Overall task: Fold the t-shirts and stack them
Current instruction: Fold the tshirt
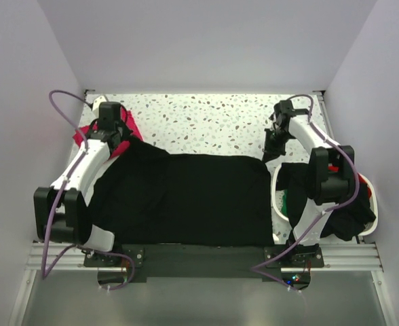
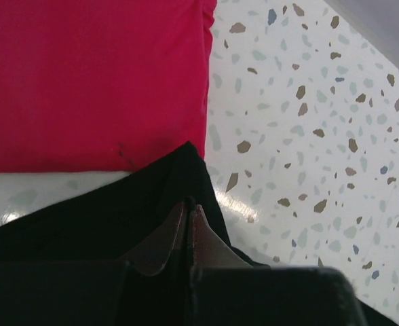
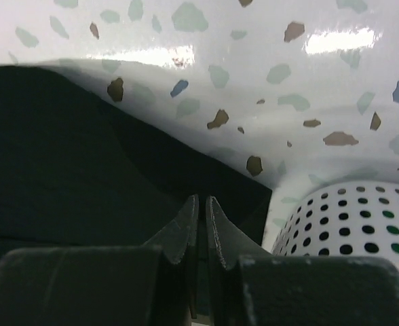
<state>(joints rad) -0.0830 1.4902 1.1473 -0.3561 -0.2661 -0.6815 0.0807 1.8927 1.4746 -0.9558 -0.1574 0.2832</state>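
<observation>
Held up off table (image 1: 206, 115), far corners of black shirt (image 1: 186, 197) pinched tight: left gripper (image 2: 189, 204) beside pink shirt (image 2: 91, 81), right gripper (image 3: 201, 200) by basket (image 3: 349, 224).

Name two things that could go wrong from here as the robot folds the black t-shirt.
1. The left claw, shut on a far corner of the black t-shirt, is raised beside the magenta t-shirt; the cloth might drag it along.
2. The right claw pinches the other corner near its edge, close to the white basket; the cloth could slip out or catch the rim.
</observation>
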